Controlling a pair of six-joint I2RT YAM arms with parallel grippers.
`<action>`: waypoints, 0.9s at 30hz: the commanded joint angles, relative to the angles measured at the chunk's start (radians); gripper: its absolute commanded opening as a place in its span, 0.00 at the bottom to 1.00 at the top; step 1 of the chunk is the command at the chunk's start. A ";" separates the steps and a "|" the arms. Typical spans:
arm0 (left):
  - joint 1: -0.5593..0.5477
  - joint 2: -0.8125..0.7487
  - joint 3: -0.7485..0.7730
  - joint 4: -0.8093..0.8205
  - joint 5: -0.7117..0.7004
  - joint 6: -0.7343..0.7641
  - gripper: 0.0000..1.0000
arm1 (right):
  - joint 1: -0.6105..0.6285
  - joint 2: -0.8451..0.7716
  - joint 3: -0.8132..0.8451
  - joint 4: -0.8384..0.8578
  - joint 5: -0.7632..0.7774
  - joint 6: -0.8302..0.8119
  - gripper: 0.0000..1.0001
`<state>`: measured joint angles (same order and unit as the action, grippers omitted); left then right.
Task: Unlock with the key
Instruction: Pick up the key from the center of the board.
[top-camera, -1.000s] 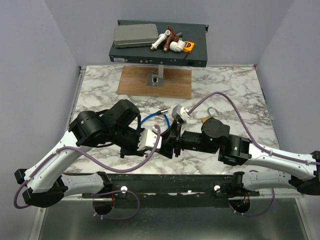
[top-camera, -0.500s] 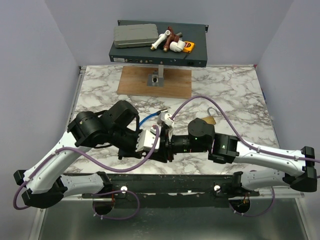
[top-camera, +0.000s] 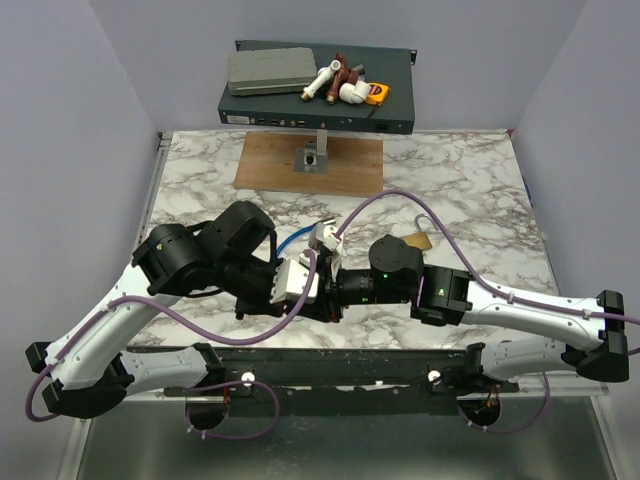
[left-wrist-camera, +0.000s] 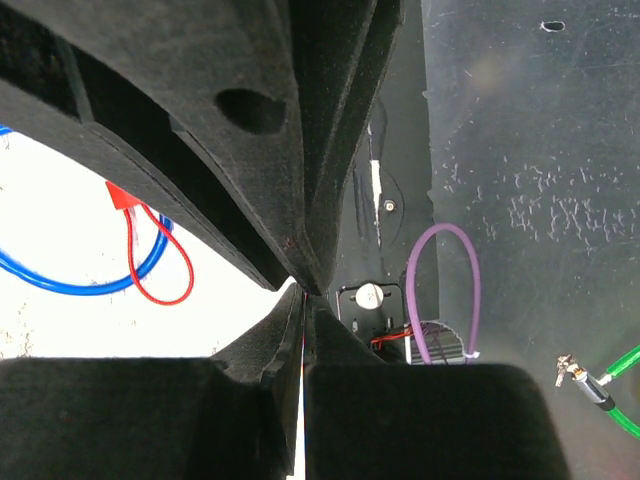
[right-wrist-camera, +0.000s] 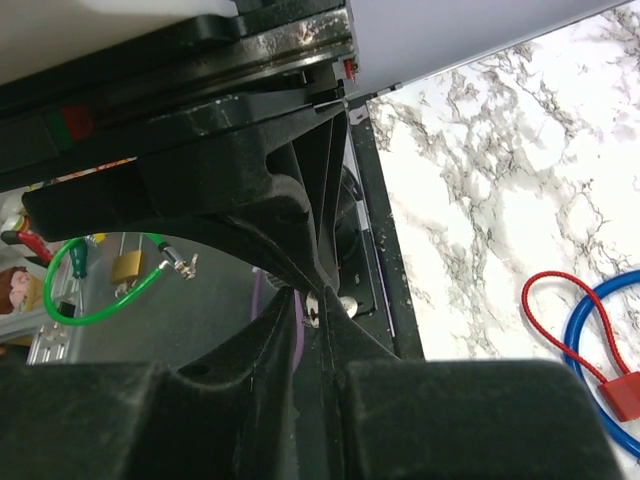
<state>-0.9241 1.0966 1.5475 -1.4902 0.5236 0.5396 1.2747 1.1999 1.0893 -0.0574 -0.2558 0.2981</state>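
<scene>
after swinging left along the near edge over the last second, brought right gripper (right-wrist-camera: 312, 306) tip to tip with left gripper (left-wrist-camera: 301, 284) and narrowed its fingers to a thin slit.
reads as a handover or regrip, with no move toward padlock (top-camera: 418, 241) yet. noted left fingers pressed flat together, nothing visible between. cannot tell whether right fingers pinch anything. cannot make out key itself; found only a red strap (left-wrist-camera: 121, 196) lying on marble table (right-wrist-camera: 500, 180) across blue cable (right-wrist-camera: 575, 345), off to one side of both fingertip pairs and apart from them.
</scene>
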 joint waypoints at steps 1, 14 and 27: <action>0.018 -0.003 0.023 0.015 0.034 -0.020 0.00 | 0.004 -0.016 -0.023 0.028 0.019 0.009 0.17; 0.037 0.008 0.056 0.003 0.086 -0.027 0.00 | 0.025 -0.077 -0.089 0.137 0.137 -0.011 0.01; 0.041 0.011 0.094 -0.013 0.079 -0.026 0.00 | 0.052 -0.071 -0.109 0.148 0.167 -0.016 0.01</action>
<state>-0.8894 1.1072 1.6009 -1.5009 0.5735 0.5217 1.3151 1.1347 1.0065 0.0460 -0.1390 0.2935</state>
